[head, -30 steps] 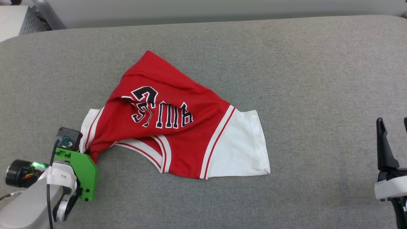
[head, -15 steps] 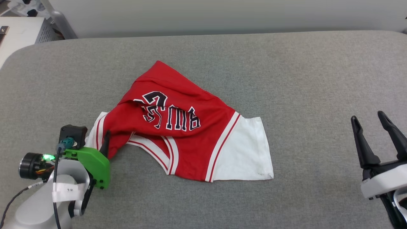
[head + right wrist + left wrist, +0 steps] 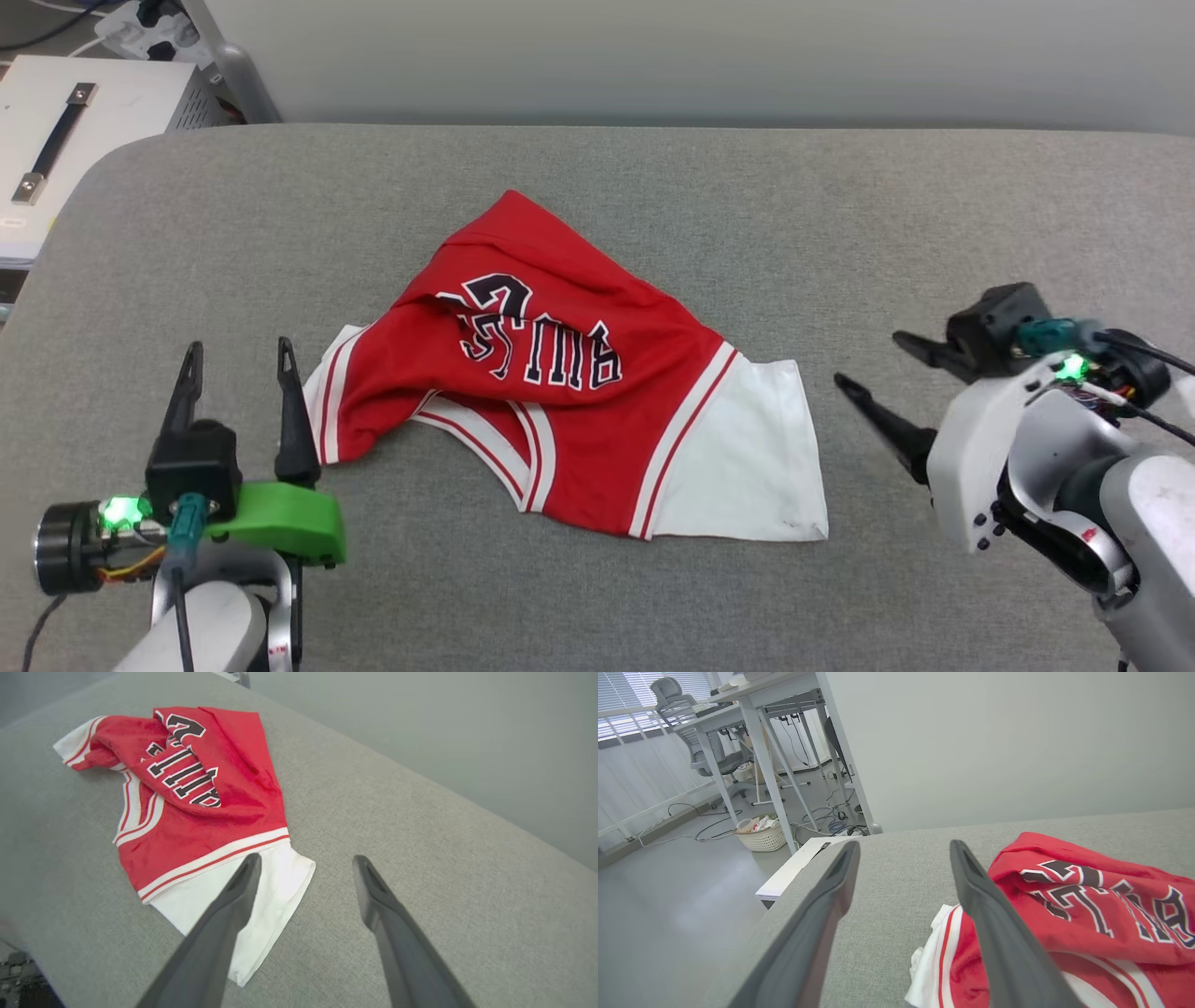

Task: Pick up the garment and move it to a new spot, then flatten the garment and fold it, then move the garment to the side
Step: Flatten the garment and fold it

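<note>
Left gripper (image 3: 238, 343): fingers wide apart, empty, well above white sleeve edge (image 3: 322, 373). Right gripper (image 3: 866, 357): wide apart, empty, near other sleeve (image 3: 756, 448). Garment (image 3: 560, 373) lies crumpled mid bench (image 3: 934, 215). Looks soft, light, floppy; likely sags when lifted. Best pinch flat sleeve edges, then far red corner (image 3: 490, 210).

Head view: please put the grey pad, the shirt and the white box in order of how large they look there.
1. grey pad
2. shirt
3. white box, which is cut off by the picture's edge and lies farther back, so its real size is unsure.
</note>
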Robot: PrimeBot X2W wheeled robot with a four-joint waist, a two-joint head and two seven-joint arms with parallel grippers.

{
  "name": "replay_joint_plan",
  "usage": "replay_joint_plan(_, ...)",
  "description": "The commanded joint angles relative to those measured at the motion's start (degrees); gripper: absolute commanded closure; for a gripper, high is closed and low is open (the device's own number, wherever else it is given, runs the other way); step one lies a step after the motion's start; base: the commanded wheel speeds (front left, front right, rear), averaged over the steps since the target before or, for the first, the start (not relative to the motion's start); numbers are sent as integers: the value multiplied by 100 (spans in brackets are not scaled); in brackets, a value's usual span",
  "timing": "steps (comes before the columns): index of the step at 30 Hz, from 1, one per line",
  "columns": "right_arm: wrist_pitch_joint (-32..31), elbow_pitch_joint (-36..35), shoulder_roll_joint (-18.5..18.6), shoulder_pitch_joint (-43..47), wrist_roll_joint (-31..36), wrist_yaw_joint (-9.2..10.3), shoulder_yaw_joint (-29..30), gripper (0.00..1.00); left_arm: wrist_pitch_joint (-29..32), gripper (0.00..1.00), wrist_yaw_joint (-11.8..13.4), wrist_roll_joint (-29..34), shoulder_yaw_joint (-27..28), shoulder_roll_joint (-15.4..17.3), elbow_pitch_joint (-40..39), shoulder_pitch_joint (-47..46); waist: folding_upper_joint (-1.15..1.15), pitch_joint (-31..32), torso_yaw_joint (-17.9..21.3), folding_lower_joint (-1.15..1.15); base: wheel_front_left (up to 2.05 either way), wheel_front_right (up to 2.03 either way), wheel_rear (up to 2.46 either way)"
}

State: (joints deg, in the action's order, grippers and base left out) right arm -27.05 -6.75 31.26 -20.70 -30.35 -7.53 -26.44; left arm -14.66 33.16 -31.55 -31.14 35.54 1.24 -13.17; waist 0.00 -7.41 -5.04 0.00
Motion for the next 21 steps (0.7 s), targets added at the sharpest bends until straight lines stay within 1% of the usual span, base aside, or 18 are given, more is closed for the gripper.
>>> replay_joint_plan(1,-365,103,76,-218,-141,4,-195,0,-32,0,63,182,151,-146,-126,283,0,-16,-19,0,0,0,0)
replay_joint_plan(4,-1036,394,122,-508,-405,4,-526,0,-32,0,19,446,512,-413,-330,664,0,-56,-56,0,0,0,0)
replay_joint_plan(7,-1638,779,109,-730,-671,4,-819,0,-33,0,-130,695,812,-669,-413,885,0,-144,-133,0,0,0,0)
replay_joint_plan(11,-2087,1296,-68,-970,-872,4,-1111,0,-33,0,-373,1009,1096,-994,-402,967,0,-288,-257,0,0,0,0)
replay_joint_plan(14,-2180,1691,-263,-1104,-887,4,-1301,0,-33,0,-535,1207,1274,-1221,-385,955,0,-407,-355,0,0,0,0)
replay_joint_plan(17,-2141,2091,-431,-1217,-756,4,-1538,0,-33,0,-731,1388,1449,-1448,-340,927,0,-525,-465,0,0,0,0)
replay_joint_plan(21,-2136,2624,-516,-1189,-634,4,-1909,0,-33,0,-969,1589,1664,-1717,-271,913,0,-643,-572,0,0,0,0)
